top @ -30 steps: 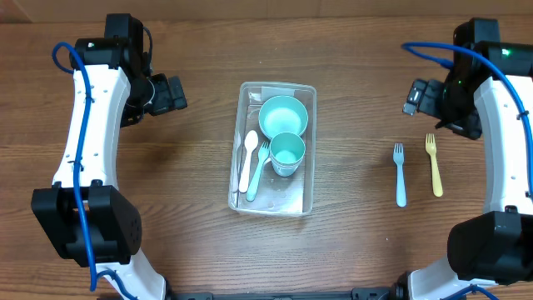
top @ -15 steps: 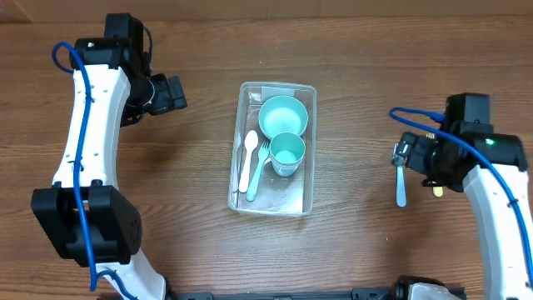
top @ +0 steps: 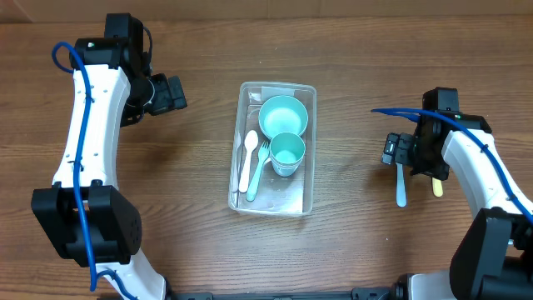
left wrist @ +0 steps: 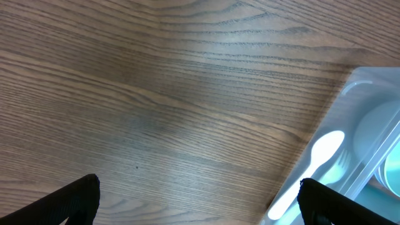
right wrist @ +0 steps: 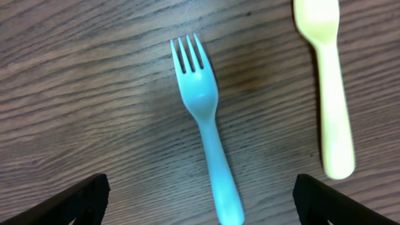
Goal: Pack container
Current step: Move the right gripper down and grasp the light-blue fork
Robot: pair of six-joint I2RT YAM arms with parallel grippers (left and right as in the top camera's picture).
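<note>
The clear plastic container [top: 287, 204] stands mid-table and also shows in the left wrist view [left wrist: 359, 78]. It holds a teal bowl [top: 283, 115], a teal cup [top: 287, 152], a white spoon [top: 248, 158] and a blue fork [top: 258, 171]. A second blue fork [top: 400, 192] and a yellow fork [top: 437, 188] lie on the table at the right. My right gripper [top: 406, 154] is open and hovers over the loose blue fork [right wrist: 206, 125], fingers on either side [right wrist: 203, 203]. The yellow fork [right wrist: 331, 94] lies beside it. My left gripper [top: 171, 93] is open and empty, left of the container [left wrist: 199, 203].
The table is bare brown wood [top: 183, 183]. The white spoon [left wrist: 319, 156] shows through the container wall in the left wrist view. A blue cable [top: 400, 112] loops off the right arm.
My right arm has swung from the back right down and inward, and now sits low over the loose blue fork. The left arm and the container's contents have not moved.
</note>
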